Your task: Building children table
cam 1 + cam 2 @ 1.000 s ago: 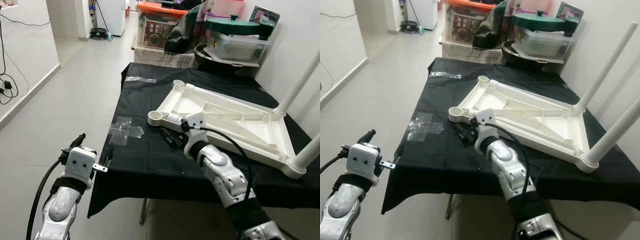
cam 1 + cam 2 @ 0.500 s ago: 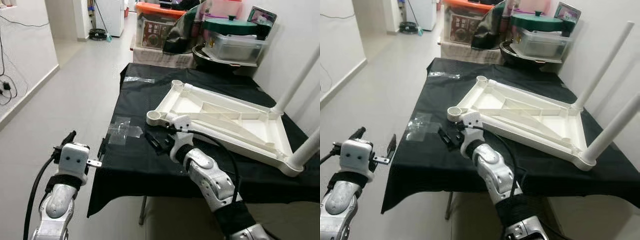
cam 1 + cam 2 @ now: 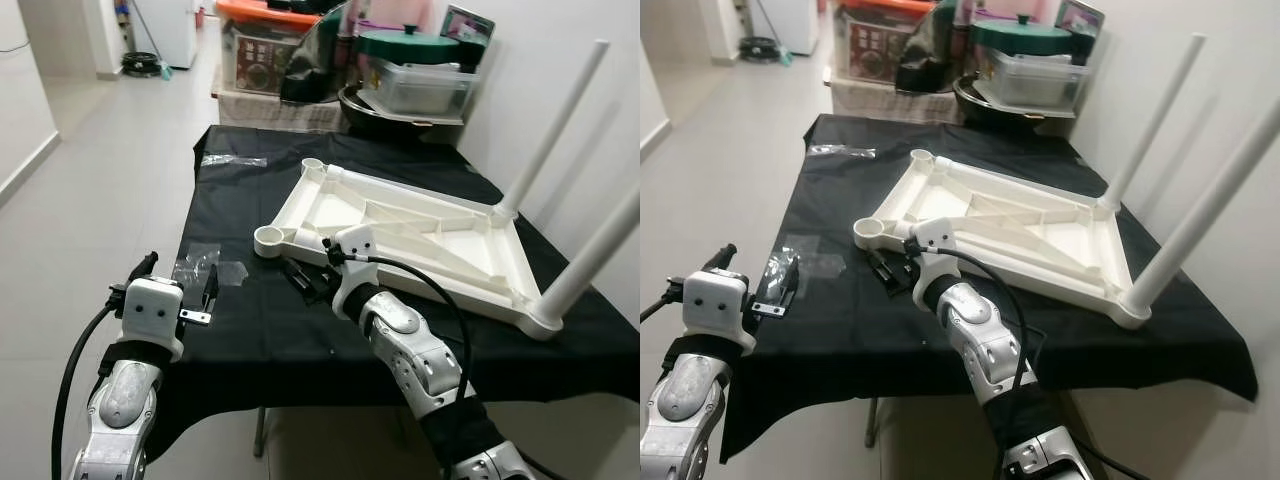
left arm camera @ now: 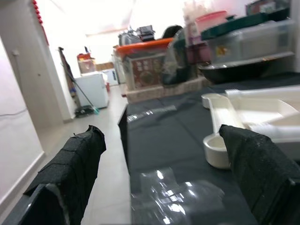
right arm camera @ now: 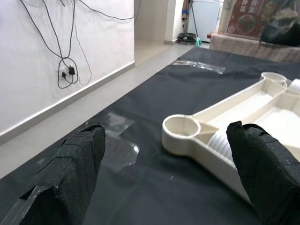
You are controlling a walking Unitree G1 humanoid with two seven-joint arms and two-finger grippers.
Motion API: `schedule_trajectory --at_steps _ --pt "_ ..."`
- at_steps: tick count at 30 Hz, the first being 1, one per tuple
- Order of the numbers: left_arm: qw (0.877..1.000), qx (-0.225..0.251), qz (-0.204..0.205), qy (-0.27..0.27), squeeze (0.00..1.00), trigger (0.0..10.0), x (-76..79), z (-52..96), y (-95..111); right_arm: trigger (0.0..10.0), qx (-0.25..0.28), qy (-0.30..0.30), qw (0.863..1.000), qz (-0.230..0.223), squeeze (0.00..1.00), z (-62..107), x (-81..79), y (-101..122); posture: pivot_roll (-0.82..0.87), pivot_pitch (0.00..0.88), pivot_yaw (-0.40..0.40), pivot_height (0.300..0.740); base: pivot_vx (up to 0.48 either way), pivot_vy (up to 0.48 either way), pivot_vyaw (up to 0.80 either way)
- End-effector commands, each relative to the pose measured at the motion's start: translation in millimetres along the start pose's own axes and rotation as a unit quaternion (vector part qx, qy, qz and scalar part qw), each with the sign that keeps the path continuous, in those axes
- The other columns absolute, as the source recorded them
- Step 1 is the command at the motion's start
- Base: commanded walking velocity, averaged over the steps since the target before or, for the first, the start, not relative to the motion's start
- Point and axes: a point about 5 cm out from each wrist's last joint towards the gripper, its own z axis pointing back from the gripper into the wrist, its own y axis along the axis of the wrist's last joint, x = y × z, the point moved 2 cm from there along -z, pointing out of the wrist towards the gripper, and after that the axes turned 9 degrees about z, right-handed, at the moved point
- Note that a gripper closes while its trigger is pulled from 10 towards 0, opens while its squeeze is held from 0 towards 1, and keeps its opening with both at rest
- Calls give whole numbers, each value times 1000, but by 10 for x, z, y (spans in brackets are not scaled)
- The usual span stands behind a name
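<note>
The white children table (image 3: 400, 235) lies upside down on the worktop (image 3: 250, 330), which has a black cloth over it. Two white legs (image 3: 545, 135) already stand in the sockets on the robot's right side. The two sockets on the left side are still empty, and the nearer empty socket (image 5: 180, 129) lies between the fingers in the right wrist view.

Compared with a second ago, the whole scene has shifted, so the robot has turned or stepped to face the worktop more squarely. The right gripper (image 3: 303, 282) has pulled back a little from the frame and now hovers low over the cloth just beside the near empty socket, its jaws wide apart and holding nothing. The left gripper (image 3: 207, 290) has come closer to the worktop edge, near the clear plastic wrapping (image 3: 200, 268), also with jaws apart and empty.

I think the build is about half done. Two loose legs can be seen inside the upturned table frame, so the robot probably must pick up the next leg first.
</note>
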Motion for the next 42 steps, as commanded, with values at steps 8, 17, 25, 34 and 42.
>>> schedule_trajectory --at_steps 8,17,25,34,42 --pt "1000 7 8 0 0 10000 17 -23 32 10000 6 -8 1000 14 0 -18 43 10 53 0 -135 740 346 0 0" --pt "1000 7 12 -5 0 10000 51 -7 26 10000 11 60 997 40 0 -22 -32 31 54 0 -144 740 68 0 0" --pt "1000 3 7 2 0 10000 39 13 -4 10000 6 93 995 48 0 -51 -42 38 65 0 -157 740 0 0 0" --pt "1000 -9 -10 20 0 10000 -79 62 -48 10000 -21 175 983 54 0 -161 -342 -74 93 0 -157 740 0 0 0" --pt "997 -44 -55 41 0 10000 -263 186 -147 10000 -45 237 969 60 0 -300 -573 -158 126 0 -169 740 0 0 0"
